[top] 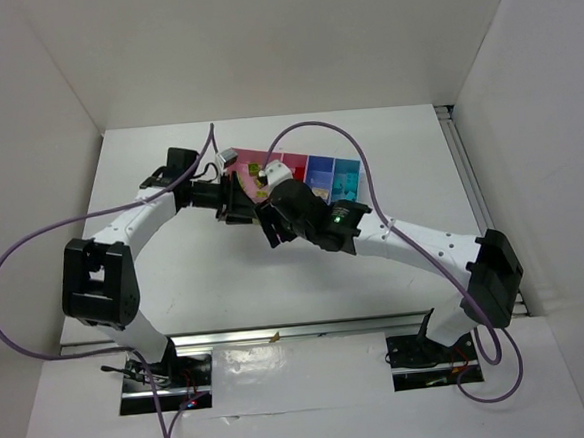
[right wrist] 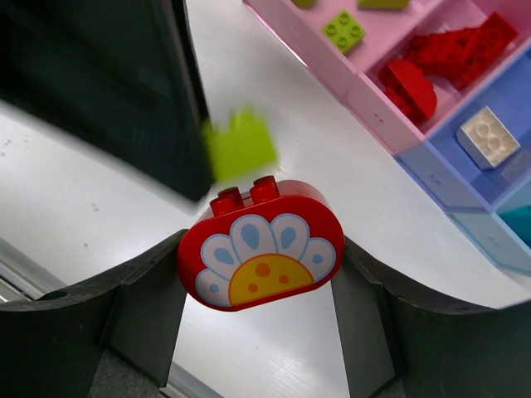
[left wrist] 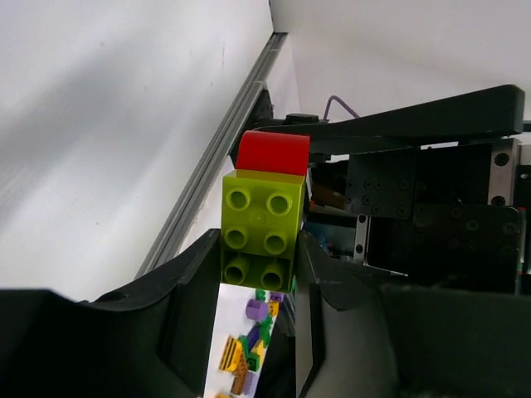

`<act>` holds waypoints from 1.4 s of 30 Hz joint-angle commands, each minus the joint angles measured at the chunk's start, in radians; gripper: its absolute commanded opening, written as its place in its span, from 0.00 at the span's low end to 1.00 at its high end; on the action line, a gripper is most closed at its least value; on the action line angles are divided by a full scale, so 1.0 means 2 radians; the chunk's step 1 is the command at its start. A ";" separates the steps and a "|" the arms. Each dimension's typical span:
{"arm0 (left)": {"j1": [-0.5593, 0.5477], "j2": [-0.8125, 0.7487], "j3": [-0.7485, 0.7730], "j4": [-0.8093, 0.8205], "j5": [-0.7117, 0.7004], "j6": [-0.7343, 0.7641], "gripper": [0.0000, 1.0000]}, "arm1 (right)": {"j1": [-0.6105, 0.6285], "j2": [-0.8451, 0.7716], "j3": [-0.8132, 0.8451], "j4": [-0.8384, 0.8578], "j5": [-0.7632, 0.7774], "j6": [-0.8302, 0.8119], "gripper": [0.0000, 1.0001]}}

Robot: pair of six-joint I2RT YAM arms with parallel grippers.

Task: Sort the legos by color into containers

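Pinching tight, left fingers (left wrist: pixel 191 307) hold lime brick (left wrist: pixel 259 224); right fingers (right wrist: pixel 141 298), red brick (right wrist: pixel 261 257).

Bins half covered, one brick smeared, one mostly hidden

From above, both arms' wrists cover the left and near parts of the row of bins (top: pixel 320 167), and the bricks inside are too small to tell apart. In the right wrist view the lime green brick (right wrist: pixel 241 146) is blurred, and the bins run off the top and right edges. In the left wrist view it hides most of the red brick (left wrist: pixel 274 152) behind it.
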 commanded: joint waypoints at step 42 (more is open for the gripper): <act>0.002 0.231 0.432 -0.198 -0.367 0.013 0.92 | -0.195 0.256 0.224 0.020 -0.081 -0.066 0.99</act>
